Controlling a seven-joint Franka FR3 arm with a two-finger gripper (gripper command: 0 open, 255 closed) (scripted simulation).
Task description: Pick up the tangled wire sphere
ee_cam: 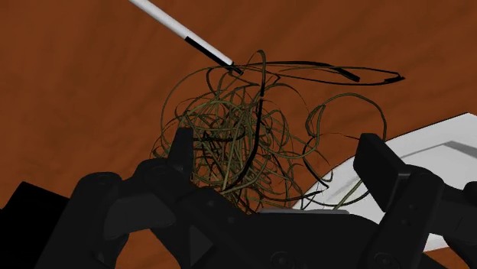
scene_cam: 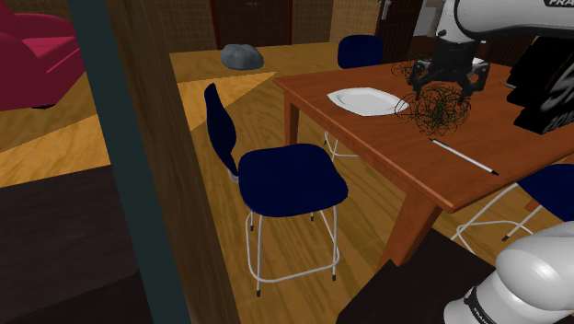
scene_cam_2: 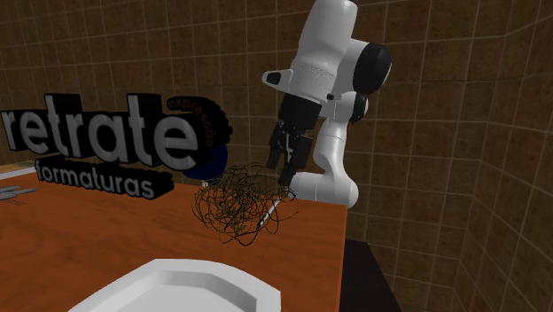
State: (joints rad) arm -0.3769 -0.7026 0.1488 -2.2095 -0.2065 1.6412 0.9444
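Black gripper [ee_cam: 279, 157] with fingers spread wide apart, tangled wire sphere [ee_cam: 237, 130] between them, brown table [ee_cam: 76, 99] beneath, white plate [ee_cam: 432, 141] just beside one finger, white pen [ee_cam: 172, 24] beyond
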